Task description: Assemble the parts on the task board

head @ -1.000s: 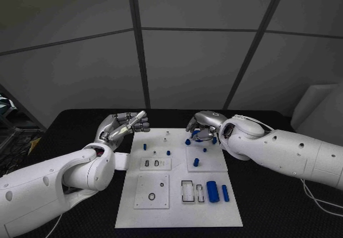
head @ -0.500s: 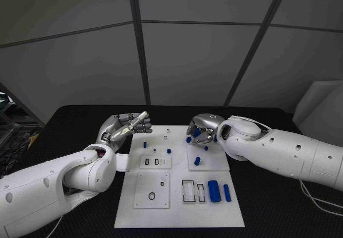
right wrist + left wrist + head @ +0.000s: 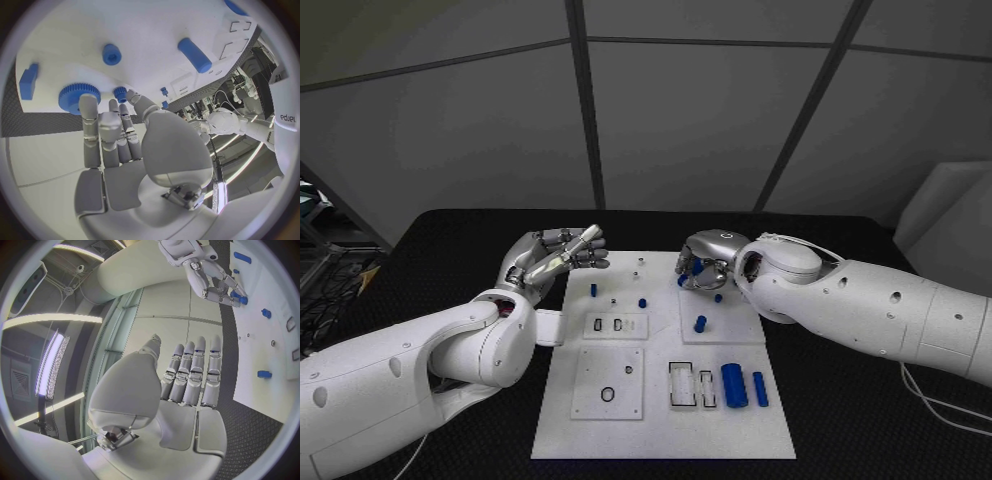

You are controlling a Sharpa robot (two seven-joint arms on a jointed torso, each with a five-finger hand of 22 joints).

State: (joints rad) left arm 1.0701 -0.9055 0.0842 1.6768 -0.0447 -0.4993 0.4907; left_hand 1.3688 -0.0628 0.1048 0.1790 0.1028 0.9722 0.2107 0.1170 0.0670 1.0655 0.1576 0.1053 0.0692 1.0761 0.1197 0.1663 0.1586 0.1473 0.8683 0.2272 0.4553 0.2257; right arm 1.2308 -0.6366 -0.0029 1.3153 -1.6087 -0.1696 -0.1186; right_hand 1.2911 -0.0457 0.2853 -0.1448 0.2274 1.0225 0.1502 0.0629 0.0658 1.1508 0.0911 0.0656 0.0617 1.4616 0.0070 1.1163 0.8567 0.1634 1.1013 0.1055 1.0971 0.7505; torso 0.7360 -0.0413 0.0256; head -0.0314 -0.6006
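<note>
White task board [image 3: 661, 400] sits lengthwise in the middle of the black worktop [image 3: 877, 400], long axis running away from the robot. Blue parts are scattered over it: down at the near end two blue cylinders [image 3: 734, 385] lie flat side by side, both pointing along the board's length, right next to a couple of rectangular slots. Mid-board a small blue peg [image 3: 701, 324] stands upright, and a few more little pegs stand further up on the left half.

The right robot hand [image 3: 705, 266] is at the far right corner of the board, fingers curled down over a blue gear [image 3: 79, 96]; in the right wrist view the fingertips are touching the gear's toothed rim, but I can't tell if it's really gripped or just touched.

The left robot hand [image 3: 557, 253] hangs beside the board's far left edge, fingers together and straight, nothing in it.
</note>
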